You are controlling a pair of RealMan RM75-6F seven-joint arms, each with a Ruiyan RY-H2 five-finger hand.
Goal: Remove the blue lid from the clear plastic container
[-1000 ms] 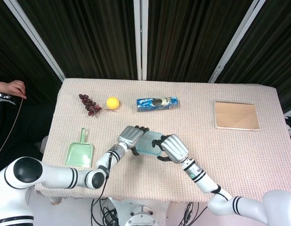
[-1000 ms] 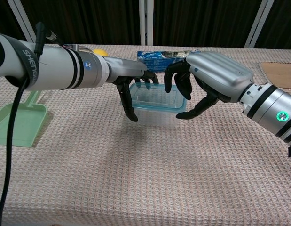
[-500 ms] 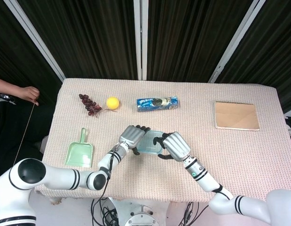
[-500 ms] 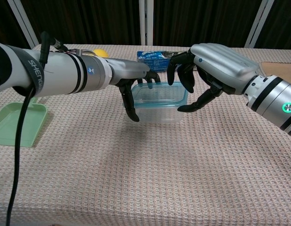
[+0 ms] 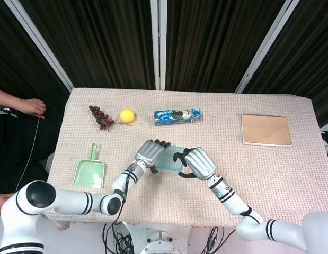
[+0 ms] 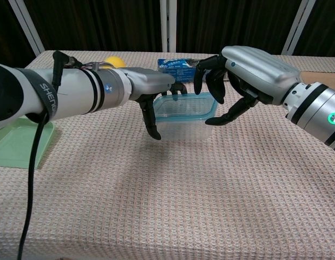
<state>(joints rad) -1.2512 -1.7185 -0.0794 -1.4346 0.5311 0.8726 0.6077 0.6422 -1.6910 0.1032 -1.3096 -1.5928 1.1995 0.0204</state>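
The clear plastic container (image 6: 183,130) with its blue lid (image 6: 183,106) stands mid-table between both hands; the head view shows most of the lid (image 5: 169,157). My left hand (image 6: 153,92) (image 5: 149,153) grips the container's left end, thumb down the near side and fingers over the far rim. My right hand (image 6: 243,67) (image 5: 198,161) is at the right end, with fingers hooked over the lid's far right corner and the thumb at its right edge. The lid lies on the container; the hands hide both ends.
A blue snack packet (image 5: 177,115) lies just beyond the container. Grapes (image 5: 100,116) and a yellow ball (image 5: 126,115) are at the back left, a green dustpan (image 5: 89,172) at the left front, and a brown notebook (image 5: 266,129) at the right. A person's hand (image 5: 31,106) shows past the left edge.
Both hands and the container have hardly moved. My right hand's fingers have moved up over the lid's right end.
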